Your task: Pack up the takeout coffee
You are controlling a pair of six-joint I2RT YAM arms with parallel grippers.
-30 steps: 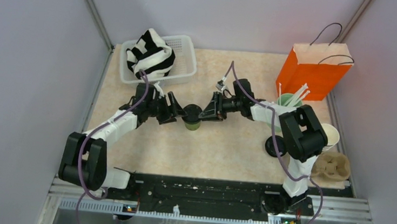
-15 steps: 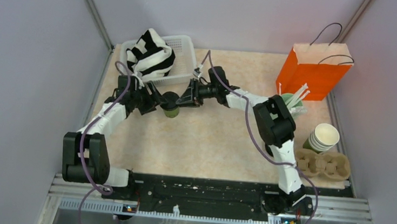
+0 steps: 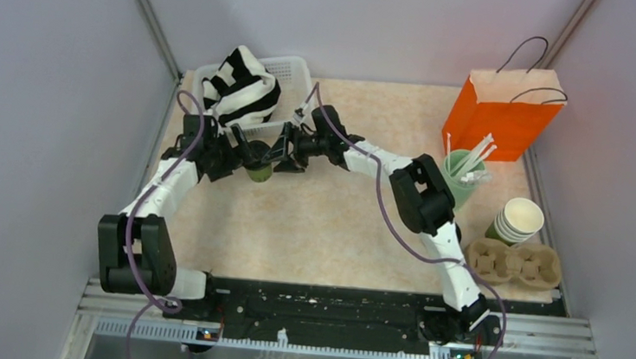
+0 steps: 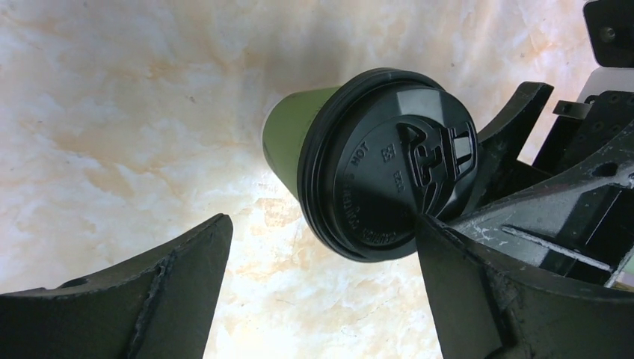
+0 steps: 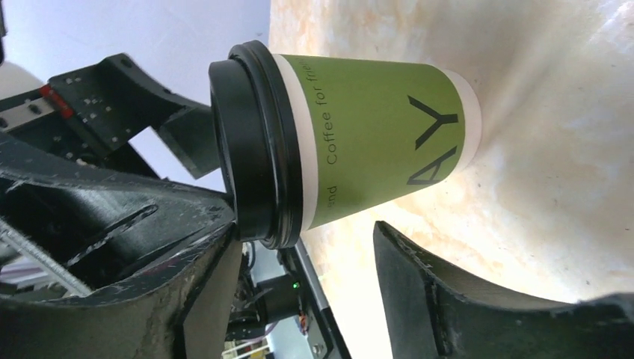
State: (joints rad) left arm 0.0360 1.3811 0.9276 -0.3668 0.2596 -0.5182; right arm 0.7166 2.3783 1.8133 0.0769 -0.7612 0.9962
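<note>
- Cardboard cup carrier (image 3: 516, 264) sits at the near right edge of the tabletop (image 3: 337, 225).
- Lidded green cup (image 3: 257, 172) stands upright mid-left, just in front of the white basket (image 3: 299, 74).
- Left tool (image 4: 321, 228) is released: fingers wide, one clear of the cup.
- Right tool (image 5: 306, 224) is released, straddling the cup from the opposite side.
- Orange bag (image 3: 499, 108) stands far right.

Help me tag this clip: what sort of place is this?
Probably a robot test cell staged as a coffee takeout station: plain walled-in table, lidded green cup, orange paper bag, cardboard cup carrier.
</note>
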